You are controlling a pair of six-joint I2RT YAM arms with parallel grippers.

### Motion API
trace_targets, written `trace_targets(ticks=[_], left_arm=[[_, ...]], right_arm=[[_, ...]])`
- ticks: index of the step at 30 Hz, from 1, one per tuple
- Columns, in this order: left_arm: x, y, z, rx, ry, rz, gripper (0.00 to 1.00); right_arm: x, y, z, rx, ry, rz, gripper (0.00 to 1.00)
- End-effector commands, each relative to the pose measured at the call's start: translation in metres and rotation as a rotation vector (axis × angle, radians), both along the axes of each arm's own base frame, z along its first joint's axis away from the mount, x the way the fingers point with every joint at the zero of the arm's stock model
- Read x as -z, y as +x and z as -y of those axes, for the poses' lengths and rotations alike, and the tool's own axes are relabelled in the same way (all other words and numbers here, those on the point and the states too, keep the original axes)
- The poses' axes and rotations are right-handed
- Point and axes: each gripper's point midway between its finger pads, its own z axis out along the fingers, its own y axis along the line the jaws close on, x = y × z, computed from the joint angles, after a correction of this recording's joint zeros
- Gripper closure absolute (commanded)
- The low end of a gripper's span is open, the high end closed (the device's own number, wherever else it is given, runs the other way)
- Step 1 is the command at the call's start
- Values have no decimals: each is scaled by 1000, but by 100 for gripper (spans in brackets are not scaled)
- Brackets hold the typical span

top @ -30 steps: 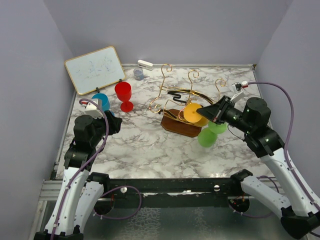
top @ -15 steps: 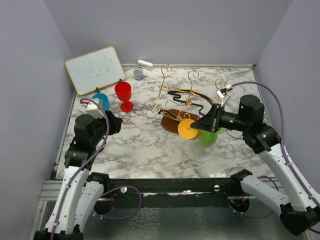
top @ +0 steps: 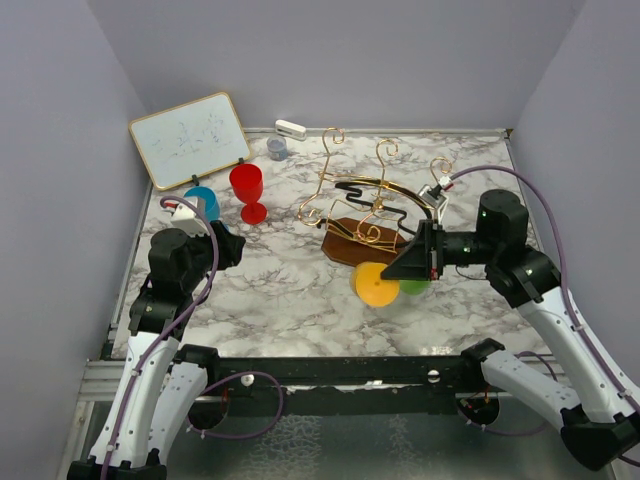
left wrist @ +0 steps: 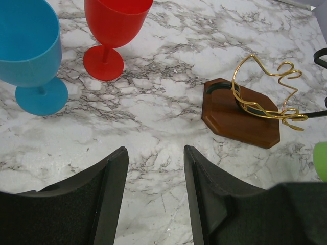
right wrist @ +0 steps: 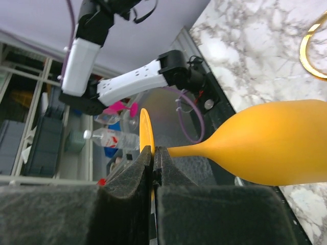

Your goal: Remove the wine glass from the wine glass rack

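Observation:
The wine glass rack (top: 360, 205), gold wire on a brown wooden base, stands mid-table; it also shows in the left wrist view (left wrist: 260, 97). My right gripper (top: 398, 270) is shut on the foot of an orange wine glass (top: 376, 284), held upside down in front of the rack and apart from its hooks. In the right wrist view the pads (right wrist: 143, 163) pinch the thin foot by the stem, with the bowl (right wrist: 276, 148) to the right. A green glass (top: 415, 287) is mostly hidden behind that gripper. My left gripper (top: 228, 247) is open and empty at the left (left wrist: 156, 153).
A red wine glass (top: 247, 190) and a blue one (top: 203, 203) stand upright at the left, near the left gripper. A whiteboard (top: 189, 138) leans at the back left. A small grey cup (top: 277, 148) and a white object (top: 290, 128) sit by the back wall.
My right gripper has carried the orange glass away from the rack's hooks, towards the near edge. The left arm has not moved.

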Motion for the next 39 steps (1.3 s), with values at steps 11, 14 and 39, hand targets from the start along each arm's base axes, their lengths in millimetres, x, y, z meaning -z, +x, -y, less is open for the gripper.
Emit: trace_targets(ticks=[11, 14, 39], left_arm=[[-1, 0, 3, 9, -10, 4, 50], [-2, 0, 3, 8, -9, 7, 50], [-19, 0, -6, -106, -95, -8, 50]], right_arm=[[-145, -65, 4, -352, 338, 305, 99], [-186, -63, 3, -341, 371, 460, 99], [-200, 65, -27, 204, 14, 1285, 99]])
